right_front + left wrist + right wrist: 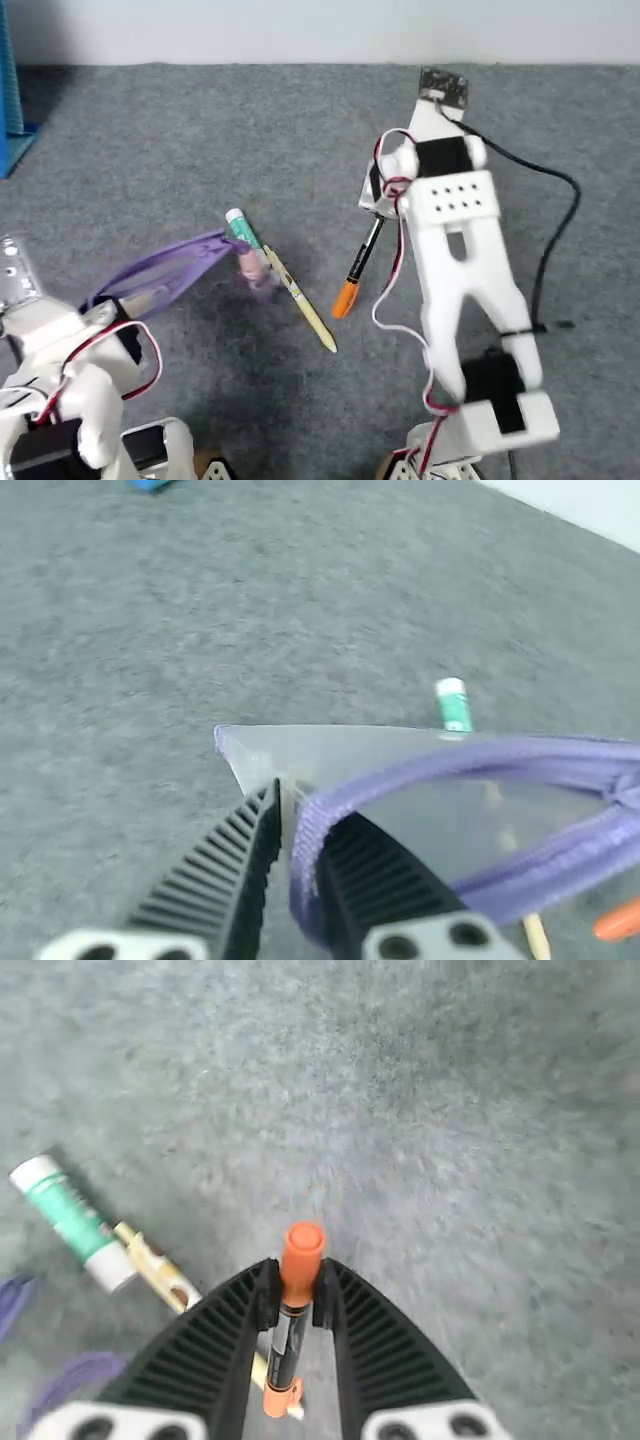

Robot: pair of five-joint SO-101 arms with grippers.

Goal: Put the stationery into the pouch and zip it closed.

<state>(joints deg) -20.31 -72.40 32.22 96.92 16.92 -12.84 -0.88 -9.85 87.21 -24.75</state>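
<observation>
The see-through pouch (170, 272) with a purple zipper (470, 770) is held up off the grey table, its mouth facing the stationery. My left gripper (290, 805) is shut on the pouch's rim, at the lower left in the high view (118, 312). My right gripper (297, 1272) is shut on a black pen with an orange cap (300, 1245) (352, 280), which hangs slanted below the jaws. A green-and-white glue stick (241, 228) and a beige pen (302, 300) lie by the pouch's mouth. Something small and pink (250, 266) sits at the mouth.
A blue object (12, 90) stands at the table's far left edge. The right arm's black cable (560, 215) trails over the table on the right. Grey table surface (180, 130) lies open behind the stationery.
</observation>
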